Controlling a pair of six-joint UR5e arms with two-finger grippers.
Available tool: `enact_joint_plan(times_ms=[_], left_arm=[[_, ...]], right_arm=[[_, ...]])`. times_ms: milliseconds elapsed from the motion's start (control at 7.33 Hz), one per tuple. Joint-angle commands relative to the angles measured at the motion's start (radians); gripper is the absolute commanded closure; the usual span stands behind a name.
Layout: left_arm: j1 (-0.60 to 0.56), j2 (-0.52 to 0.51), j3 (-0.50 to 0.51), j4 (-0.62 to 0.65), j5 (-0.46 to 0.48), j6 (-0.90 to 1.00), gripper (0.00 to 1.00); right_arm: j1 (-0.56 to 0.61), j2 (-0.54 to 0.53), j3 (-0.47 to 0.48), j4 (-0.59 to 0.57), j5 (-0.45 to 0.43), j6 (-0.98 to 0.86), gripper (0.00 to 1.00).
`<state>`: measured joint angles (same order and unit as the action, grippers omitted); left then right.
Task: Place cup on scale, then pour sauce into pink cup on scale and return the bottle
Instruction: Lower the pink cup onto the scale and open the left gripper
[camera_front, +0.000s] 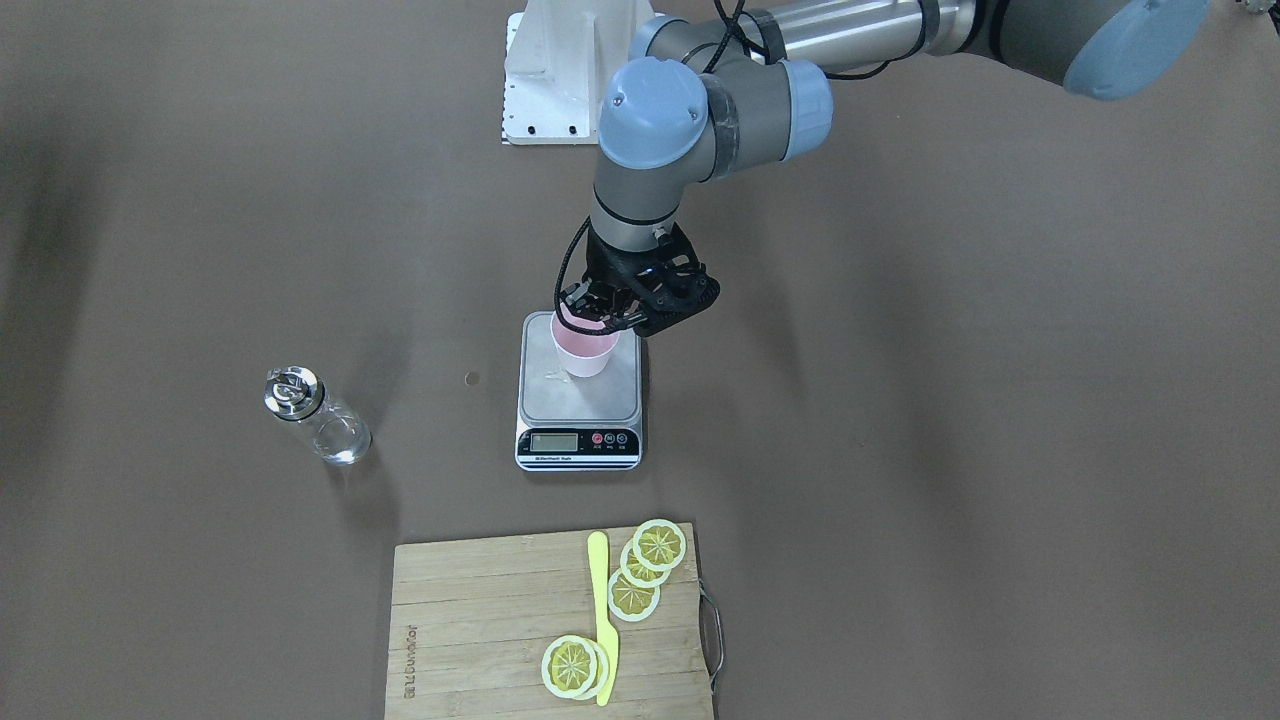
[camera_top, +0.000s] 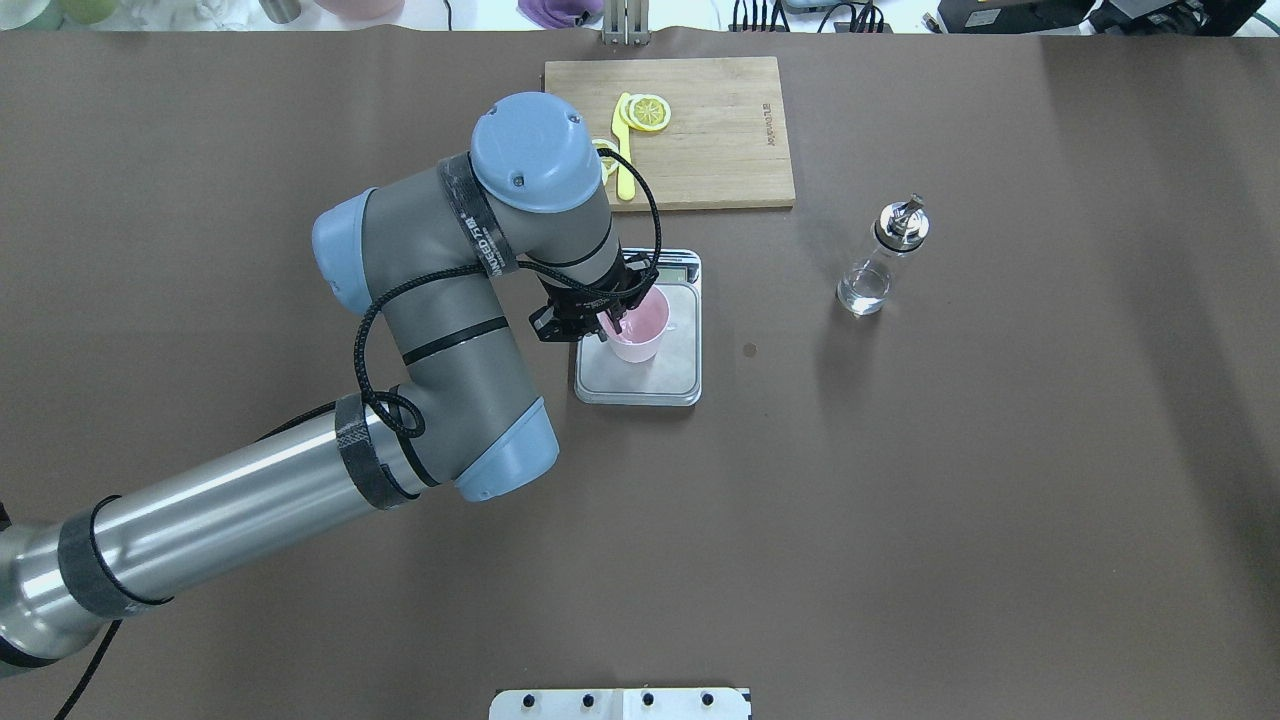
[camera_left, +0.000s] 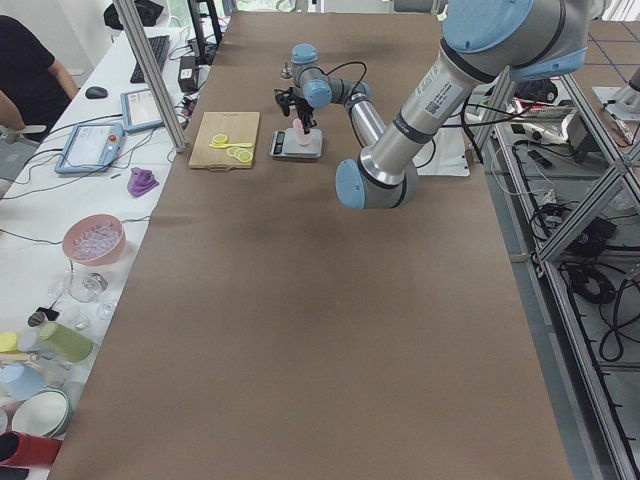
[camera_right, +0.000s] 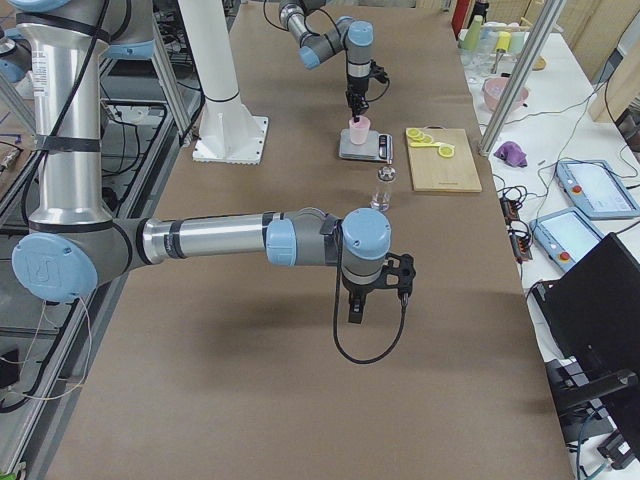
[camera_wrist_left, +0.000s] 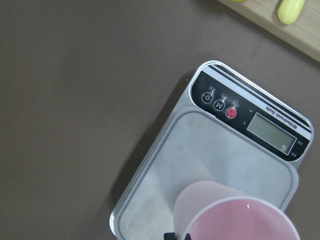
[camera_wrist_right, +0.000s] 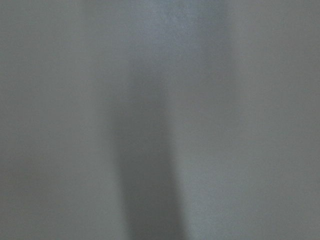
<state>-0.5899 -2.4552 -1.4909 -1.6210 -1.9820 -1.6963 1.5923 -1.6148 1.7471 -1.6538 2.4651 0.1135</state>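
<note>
The pale pink cup (camera_front: 586, 352) (camera_top: 642, 328) (camera_wrist_left: 240, 220) is upright over the back half of the scale (camera_front: 578, 408) (camera_top: 645, 382) (camera_wrist_left: 200, 150). Whether its base touches the steel platform I cannot tell. My left gripper (camera_front: 598, 318) (camera_top: 606, 322) comes down from above and is shut on the cup's rim, one finger inside and one outside. The bottle (camera_front: 320, 418) (camera_top: 884, 262) (camera_right: 383, 188) stands alone on the table, on the robot's right of the scale. My right gripper (camera_right: 375, 292) hangs over bare table far from the bottle; I cannot tell if it is open or shut.
A wooden cutting board (camera_front: 480, 620) (camera_top: 720, 150) with lemon slices (camera_front: 655, 550) and a yellow knife (camera_front: 602, 620) lies beyond the scale. A white mounting plate (camera_front: 550, 90) sits at the robot's base. The right wrist view shows only blurred table surface.
</note>
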Motion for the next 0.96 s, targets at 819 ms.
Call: enact_joint_plan(times_ms=[819], left_arm=[[-0.091,0.151,-0.285,0.116,-0.011,0.125,0.02]], right_arm=[[-0.02,0.061,0.176,0.002,-0.011,-0.009,0.0]])
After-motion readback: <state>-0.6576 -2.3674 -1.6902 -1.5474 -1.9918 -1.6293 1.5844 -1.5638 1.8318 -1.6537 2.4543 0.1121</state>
